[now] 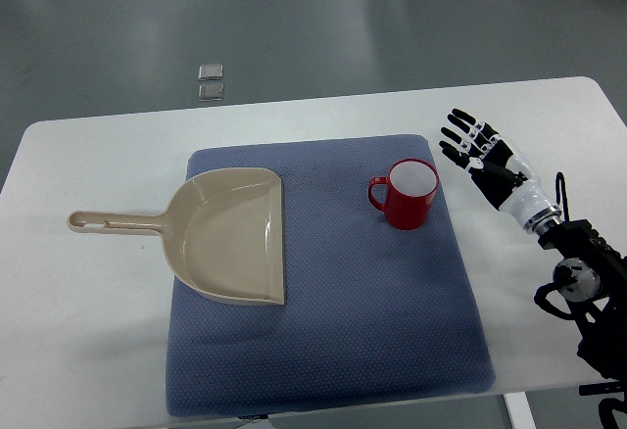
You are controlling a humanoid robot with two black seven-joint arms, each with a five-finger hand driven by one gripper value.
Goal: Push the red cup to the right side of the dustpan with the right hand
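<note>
Since the red cup (409,195) already stands upright on the blue mat (323,282), apart from the dustpan (227,235) on its left, little seems left. Right robot hand (482,155) hovers beside the cup, fingers spread, holding nothing.

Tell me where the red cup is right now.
In the top view the red cup stands upright on the blue mat, right of the dustpan and apart from it, with the open right hand just beyond it.
</note>
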